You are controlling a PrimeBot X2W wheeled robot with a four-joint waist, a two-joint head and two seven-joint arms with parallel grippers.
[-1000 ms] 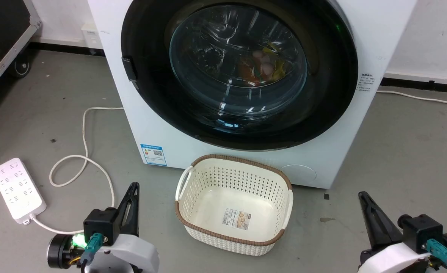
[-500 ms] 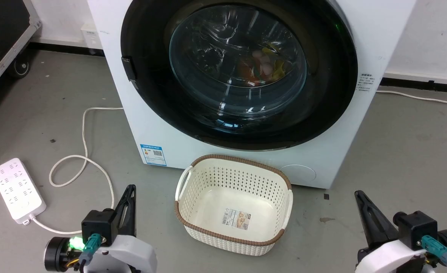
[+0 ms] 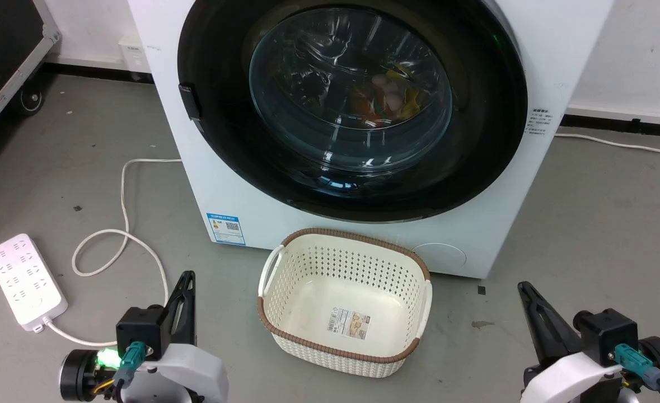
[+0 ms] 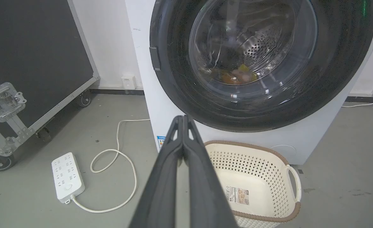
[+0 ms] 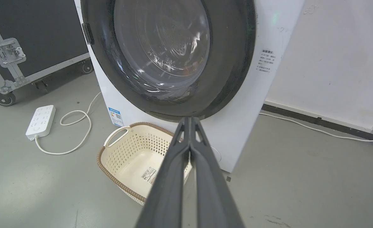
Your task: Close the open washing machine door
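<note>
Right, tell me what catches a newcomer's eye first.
The round washing machine door with its glass bowl dominates the upper middle, seemingly shut on the white washing machine. Below it stands an empty cream basket, the shut left gripper and right gripper low at either side.

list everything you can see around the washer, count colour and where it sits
washing machine: 1, white, centre, against the wall
washing machine door: 1, black frame with clear glass, closed against the machine's front
clothes: small heap, orange, yellow and pink, behind the door glass
sticker: 1, blue, low on the machine's front
basket: 1, cream with brown rim, on the floor before the machine
power strip: 1, white, floor at left
cable: 1, white, looped beside the strip
flight case: 1, black with metal edges, far left
left gripper: 1, dark, shut, lower left
right gripper: 1, dark, shut, lower right
</note>
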